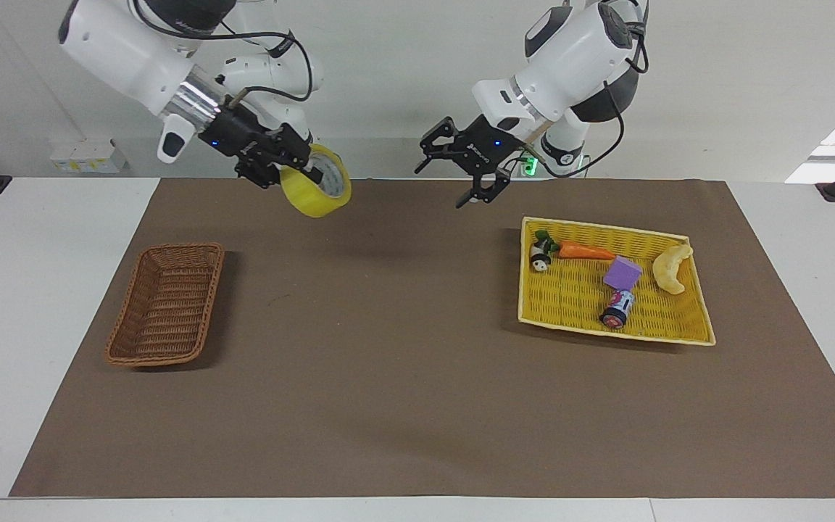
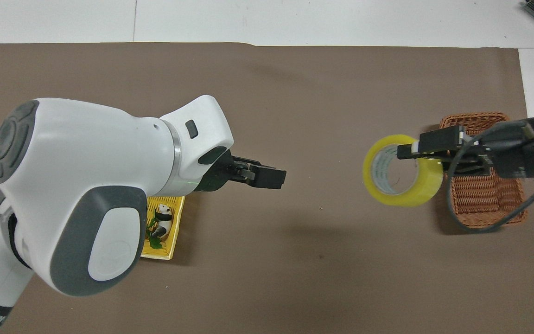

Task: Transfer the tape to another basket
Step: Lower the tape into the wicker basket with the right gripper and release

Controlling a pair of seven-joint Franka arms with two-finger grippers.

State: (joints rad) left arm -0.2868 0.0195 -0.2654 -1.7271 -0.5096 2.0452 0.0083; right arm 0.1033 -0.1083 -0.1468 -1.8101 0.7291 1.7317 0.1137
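Two grippers hang above the brown mat (image 1: 403,362), and you can see they are well apart. Your right gripper (image 1: 300,163) is clamped on the wall of the tape (image 1: 316,190), one finger through the white core and the other on the yellow outer face. The roll hangs tilted in the air, over bare mat toward the right arm's end of the table, short of the basket (image 1: 165,304). You find that brown wicker basket resting on the mat with nothing in it. Your left gripper (image 1: 454,170) is raised over the mat beside the yellow tray (image 1: 678,333), its fingers spread wide and holding nothing. In the tray you see a carrot (image 1: 586,251), a panda figure (image 1: 539,257), a purple block (image 1: 622,272), a small can (image 1: 617,308) and a croissant (image 1: 671,268).
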